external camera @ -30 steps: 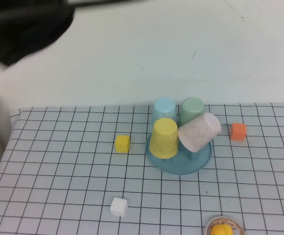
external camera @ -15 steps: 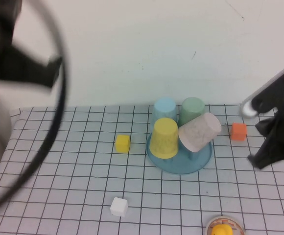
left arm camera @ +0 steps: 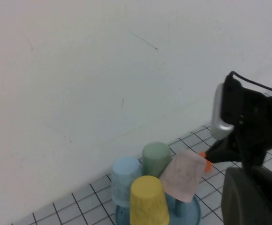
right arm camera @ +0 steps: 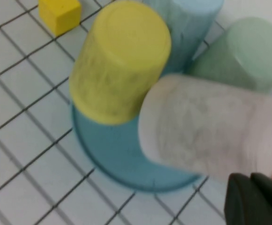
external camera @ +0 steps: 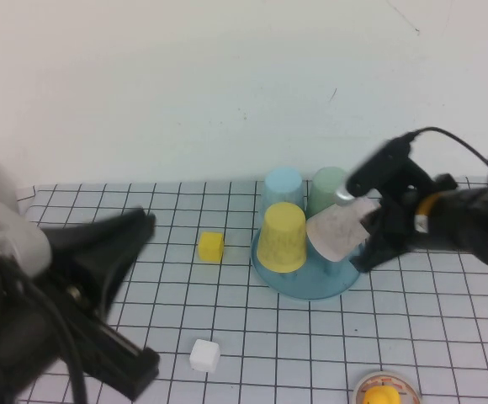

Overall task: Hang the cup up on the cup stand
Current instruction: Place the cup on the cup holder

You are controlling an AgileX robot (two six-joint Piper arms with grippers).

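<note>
The pale pink cup (external camera: 338,227) sits tilted on a peg of the teal cup stand (external camera: 308,284), its mouth down toward the dish. It also shows in the left wrist view (left arm camera: 184,174) and the right wrist view (right arm camera: 206,126). A yellow cup (external camera: 282,237), a light blue cup (external camera: 282,188) and a green cup (external camera: 329,188) stand upside down on the stand too. My right gripper (external camera: 363,256) is shut and empty, right beside the pink cup's right side; its fingers (right arm camera: 248,199) lie together. My left gripper (external camera: 109,278) hangs high at the front left, far from the stand.
A yellow cube (external camera: 211,246) lies left of the stand and a white cube (external camera: 204,355) lies at the front. An orange cube (left arm camera: 204,161) lies right of the stand, behind my right arm. A round dish with a yellow toy (external camera: 383,393) sits at the front edge.
Only the right arm has newly swung into view. The right arm came in from the right up to the pink cup. The left arm dropped to the front left. The cups have not moved.
</note>
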